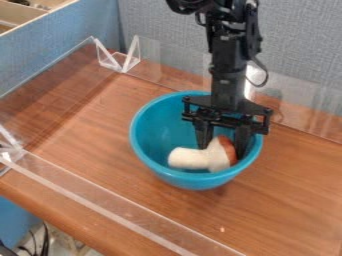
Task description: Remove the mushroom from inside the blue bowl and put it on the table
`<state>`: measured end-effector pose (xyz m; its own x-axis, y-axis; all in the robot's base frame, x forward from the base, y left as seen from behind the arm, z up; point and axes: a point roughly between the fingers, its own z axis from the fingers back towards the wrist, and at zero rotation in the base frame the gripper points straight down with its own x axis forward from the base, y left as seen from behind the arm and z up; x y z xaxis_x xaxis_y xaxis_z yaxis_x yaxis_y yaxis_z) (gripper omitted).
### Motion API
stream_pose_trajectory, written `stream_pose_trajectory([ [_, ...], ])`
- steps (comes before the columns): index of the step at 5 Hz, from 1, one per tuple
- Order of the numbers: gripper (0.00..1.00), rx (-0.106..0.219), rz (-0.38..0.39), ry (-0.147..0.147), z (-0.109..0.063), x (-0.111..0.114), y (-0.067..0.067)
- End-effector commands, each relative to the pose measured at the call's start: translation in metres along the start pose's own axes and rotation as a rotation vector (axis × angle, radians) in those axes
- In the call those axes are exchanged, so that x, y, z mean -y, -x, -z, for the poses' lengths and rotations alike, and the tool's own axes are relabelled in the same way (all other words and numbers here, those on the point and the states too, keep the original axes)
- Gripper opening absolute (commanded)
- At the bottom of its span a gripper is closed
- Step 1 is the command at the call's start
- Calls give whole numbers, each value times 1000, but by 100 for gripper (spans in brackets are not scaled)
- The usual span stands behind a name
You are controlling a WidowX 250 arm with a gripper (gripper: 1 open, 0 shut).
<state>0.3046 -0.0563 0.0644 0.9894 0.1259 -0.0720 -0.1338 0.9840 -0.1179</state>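
Note:
The blue bowl (pixel 163 135) sits on the wooden table (pixel 80 115) right of centre. Inside it the mushroom (pixel 195 158) lies on its side against the bowl's right wall, cream stem pointing left, reddish-brown cap to the right. My gripper (pixel 225 142) points straight down into the bowl, its black fingers closed on the cap. The cap is partly hidden behind the fingers.
Low clear acrylic walls (pixel 100 210) run along the table's front and left edges, with a clear bracket (pixel 120 55) at the back left. A blue-grey partition stands behind the table. Bare wood lies to the left of the bowl and in front of it.

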Motion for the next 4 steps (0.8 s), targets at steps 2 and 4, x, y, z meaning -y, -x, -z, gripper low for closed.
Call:
stream_pose_trajectory([
  [2, 0, 59, 45, 34, -24, 6, 7],
  [4, 0, 43, 58, 45, -20, 4, 12],
])
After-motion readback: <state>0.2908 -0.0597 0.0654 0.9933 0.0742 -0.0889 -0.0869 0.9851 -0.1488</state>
